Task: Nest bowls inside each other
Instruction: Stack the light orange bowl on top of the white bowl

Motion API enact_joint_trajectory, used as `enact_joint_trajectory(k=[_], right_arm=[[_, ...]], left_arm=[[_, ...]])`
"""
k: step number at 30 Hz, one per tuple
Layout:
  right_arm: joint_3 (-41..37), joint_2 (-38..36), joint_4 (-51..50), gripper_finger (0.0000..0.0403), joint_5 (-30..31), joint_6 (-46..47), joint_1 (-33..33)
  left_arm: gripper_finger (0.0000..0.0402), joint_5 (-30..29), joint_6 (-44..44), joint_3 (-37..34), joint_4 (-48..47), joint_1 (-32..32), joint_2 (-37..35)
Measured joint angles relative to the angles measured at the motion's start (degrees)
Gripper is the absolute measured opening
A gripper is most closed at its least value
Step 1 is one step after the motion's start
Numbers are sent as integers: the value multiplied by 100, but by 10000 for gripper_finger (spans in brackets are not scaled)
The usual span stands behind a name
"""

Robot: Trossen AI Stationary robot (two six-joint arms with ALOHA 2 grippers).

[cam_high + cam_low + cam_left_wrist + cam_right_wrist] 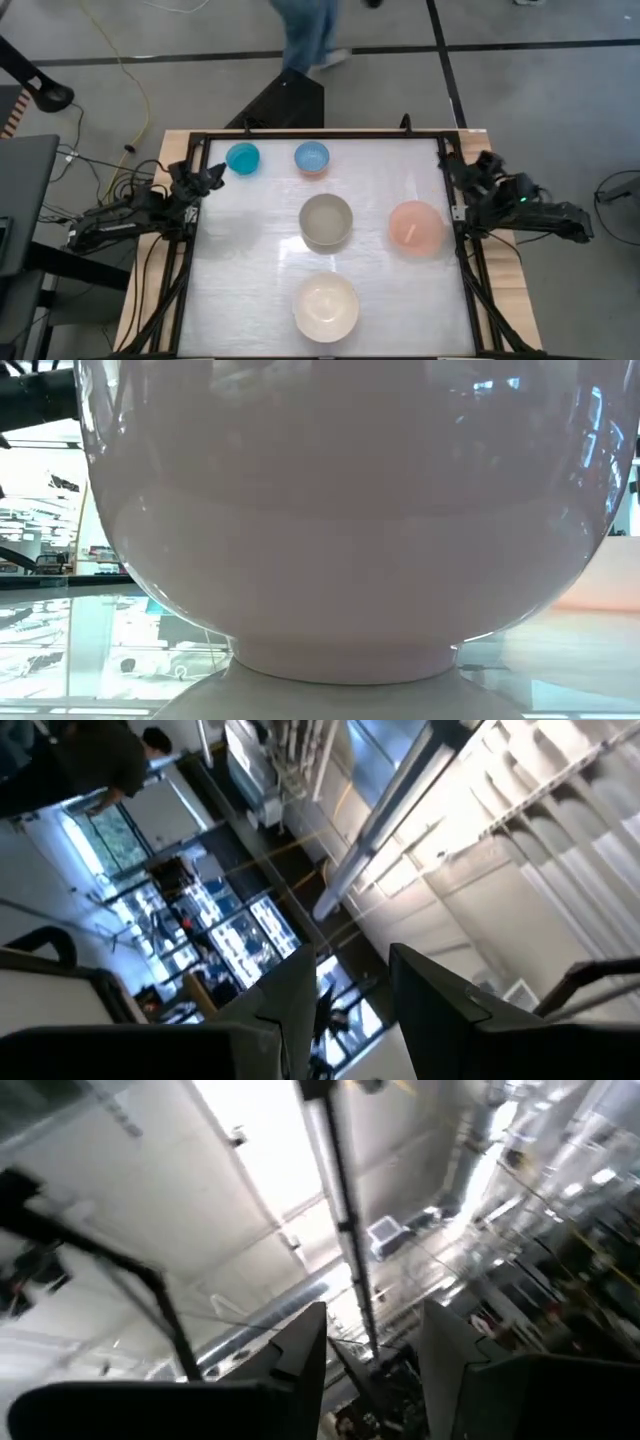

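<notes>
Five bowls stand apart and upright on the white table [250,290]. A cyan bowl [243,158] and a lighter blue bowl [312,156] are at the far edge. A beige-grey bowl [326,222] is in the middle and a salmon-pink bowl [416,228] to its right. The cream-white bowl [325,307] is nearest; in the low view it [350,510] fills the picture, resting on its foot ring [345,660]. My left gripper [207,178] [350,1020] is at the table's far left corner. My right gripper [468,172] [375,1370] is at the far right corner. Both are open, tipped upward and hold nothing.
A black frame [320,134] runs around the table. Cables lie on the floor at the left [130,110]. A person's legs [305,35] show on the floor beyond the far edge. Bare tabletop lies between the bowls and both side rails.
</notes>
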Motion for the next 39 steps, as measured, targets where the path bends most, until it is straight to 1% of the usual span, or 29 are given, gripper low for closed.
enact_joint_trajectory(k=[2, 5, 8, 11, 14, 17, 20, 22, 24, 27, 30, 32, 36, 39], right_arm=[[658, 406, -575, 127, -307, -314, 70], [1793, 1202, -1860, 127, -786, -773, 215], [2997, 2040, -3631, 127, -1304, -1181, 409], [4113, 2785, -5630, 127, -1662, -1339, 652], [4962, 3411, -7365, 127, -1873, -1428, 999], [5442, 3907, -8637, 127, -1882, -1312, 1495], [5626, 4217, -9496, 127, -1784, -948, 2022], [5611, 4337, -10006, 127, -1646, -662, 2404], [5535, 4451, -10360, 127, -1392, -364, 2784], [5370, 4580, -10702, 127, -812, -7, 3282], [5172, 4636, -10712, 127, -141, 307, 3594], [4936, 4670, -10741, 127, 176, 494, 3697], [4320, 4716, -10504, 127, 280, 719, 3746], [3772, 4704, -9990, 127, 214, 877, 3753]], left_arm=[[116, 93, 53, 193, 18, 0, 347], [116, 324, 390, 663, 103, 0, 1013], [116, 766, 771, 1215, 121, 0, 1751], [116, 1293, 1075, 1741, 94, 0, 2411], [116, 1665, 1290, 2146, 61, 0, 2871], [116, 1846, 1379, 2363, 52, 0, 3161], [116, 1874, 1399, 2405, 36, 0, 3302], [116, 1874, 1397, 2405, 21, 0, 3343], [116, 1872, 1397, 2405, -10, 0, 3354], [116, 1869, 1399, 2405, -65, 0, 3350], [116, 1865, 1435, 2405, -89, 0, 3354], [116, 1816, 1463, 2405, -87, 0, 3352], [116, 1771, 1502, 2405, -85, 0, 3354], [116, 1774, 1500, 2405, -85, 2, 3354]])
